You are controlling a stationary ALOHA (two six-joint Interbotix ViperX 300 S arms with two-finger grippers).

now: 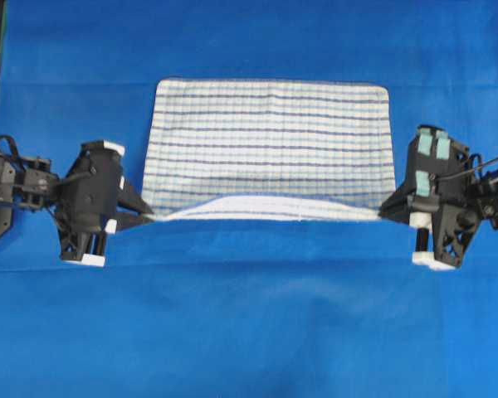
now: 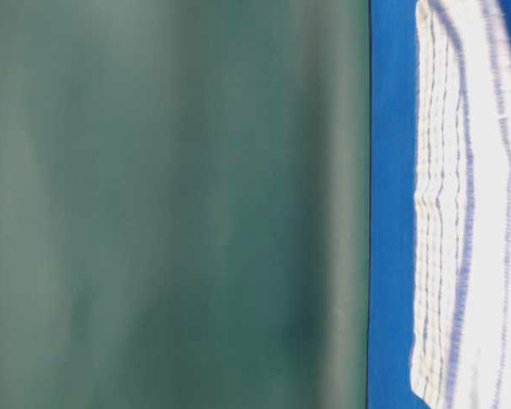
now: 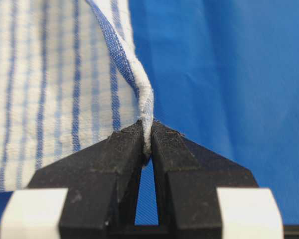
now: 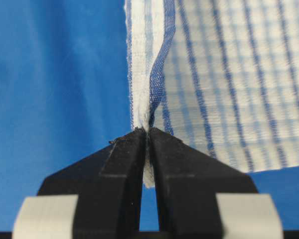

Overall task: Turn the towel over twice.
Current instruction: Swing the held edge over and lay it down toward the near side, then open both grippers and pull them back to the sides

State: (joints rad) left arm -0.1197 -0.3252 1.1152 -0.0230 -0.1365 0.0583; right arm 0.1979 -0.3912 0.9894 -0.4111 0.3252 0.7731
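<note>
Table-level view blurred, towel edge apparently raised, left gripper and right gripper pinching corners.

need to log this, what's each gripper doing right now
left gripper: shut on the towel, at its near left corner
right gripper: shut on the towel, at its near right corner

white blue-striped towel, blue sheet

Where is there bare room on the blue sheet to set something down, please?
The blue sheet is bare in front of the towel and behind its far edge. It is crowded where the left gripper and right gripper pinch the towel's near corners.
</note>
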